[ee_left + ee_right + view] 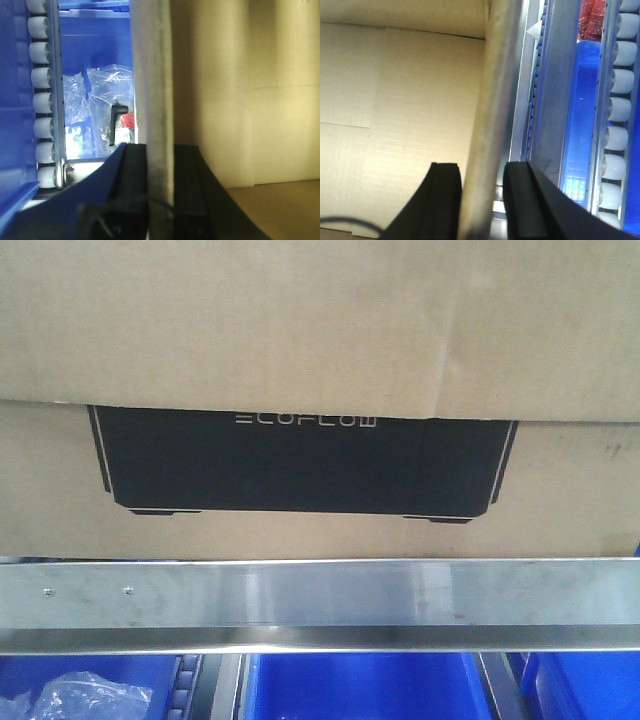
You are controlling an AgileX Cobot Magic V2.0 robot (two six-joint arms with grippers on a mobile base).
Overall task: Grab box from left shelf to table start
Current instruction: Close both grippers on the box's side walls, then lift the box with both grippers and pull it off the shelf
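The box (pixel 300 320), a brown carton with a black device print and "ECOFLOW" lettering, sits on the left shelf behind its brushed steel front rail (pixel 320 600). In the left wrist view the box (pixel 250 100) fills the right side. My left gripper (pixel 160 150) stands open, its black fingers either side of the box's cardboard edge. In the right wrist view the box (pixel 400 100) fills the left side. My right gripper (pixel 482 170) is open too, with the box's cardboard edge running between its fingers. Neither gripper shows in the front view. The table is out of view.
Blue bins (pixel 360 685) stand on the level under the rail, one holding a clear plastic bag (pixel 80 700). Bagged parts (pixel 117 125) lie in a bin beside white rollers (pixel 42 100). More rollers (pixel 620 115) and a blue bin (pixel 580 125) line the right side.
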